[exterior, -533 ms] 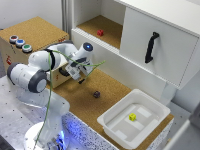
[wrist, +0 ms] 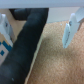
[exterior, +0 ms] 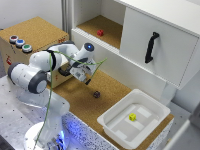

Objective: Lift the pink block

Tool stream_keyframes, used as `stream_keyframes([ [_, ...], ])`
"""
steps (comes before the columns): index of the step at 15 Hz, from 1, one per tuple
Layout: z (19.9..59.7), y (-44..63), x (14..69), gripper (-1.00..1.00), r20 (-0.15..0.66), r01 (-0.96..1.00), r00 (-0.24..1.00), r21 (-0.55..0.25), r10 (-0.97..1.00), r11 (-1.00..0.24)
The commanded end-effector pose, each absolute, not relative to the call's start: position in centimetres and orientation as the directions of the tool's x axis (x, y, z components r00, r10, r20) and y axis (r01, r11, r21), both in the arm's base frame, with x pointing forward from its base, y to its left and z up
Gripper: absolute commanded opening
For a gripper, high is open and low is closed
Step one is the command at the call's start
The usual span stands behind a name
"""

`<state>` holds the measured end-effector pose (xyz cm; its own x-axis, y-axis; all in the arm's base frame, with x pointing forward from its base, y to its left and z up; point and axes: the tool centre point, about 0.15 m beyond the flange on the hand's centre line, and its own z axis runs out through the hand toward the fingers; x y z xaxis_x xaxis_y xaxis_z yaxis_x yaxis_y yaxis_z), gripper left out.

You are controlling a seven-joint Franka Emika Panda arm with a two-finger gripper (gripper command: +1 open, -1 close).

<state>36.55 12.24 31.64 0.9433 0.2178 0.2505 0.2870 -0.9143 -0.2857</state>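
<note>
End effector (exterior: 86, 76) wide open, holding nothing, over the desk (exterior: 112, 92) well short of the target. Pink block (exterior: 100, 32) sits far back on the open shelf (exterior: 95, 25). Ignore the dark cube (exterior: 96, 94). Reach in over the ledge, straddle the block squarely, then close.

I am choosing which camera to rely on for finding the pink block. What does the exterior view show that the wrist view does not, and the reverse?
Only the exterior view shows the pink block on the cabinet shelf, the dark cube on the cork surface, and the yellow cube in the white tray. Only the wrist view shows a dark blurred shape up close. Both show the gripper with fingers apart, and cork.
</note>
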Motion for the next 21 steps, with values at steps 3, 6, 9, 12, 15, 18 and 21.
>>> stream_keyframes([
  [3, 41.5, 14.6, 41.9, 1.0, 0.149, 0.185, 0.969, 0.083, 0.195, -0.979],
  [6, 46.7, 14.8, 41.8, 1.0, 0.223, 0.109, 0.965, 0.148, 0.14, -0.983],
  [9, 50.3, 16.3, 42.7, 1.0, 0.293, 0.072, 0.95, 0.136, 0.11, -0.988],
  [12, 50.6, 18.1, 46.1, 1.0, 0.337, 0.07, 0.937, 0.09, 0.096, -0.994],
  [15, 49.8, 19.4, 51.6, 1.0, 0.391, 0.1, 0.913, 0.059, 0.115, -0.993],
  [18, 49.6, 19.8, 58.1, 1.0, 0.446, 0.15, 0.881, 0.056, 0.159, -0.987],
  [21, 49.4, 20.3, 63.3, 1.0, 0.48, 0.191, 0.856, 0.05, 0.191, -0.98],
])
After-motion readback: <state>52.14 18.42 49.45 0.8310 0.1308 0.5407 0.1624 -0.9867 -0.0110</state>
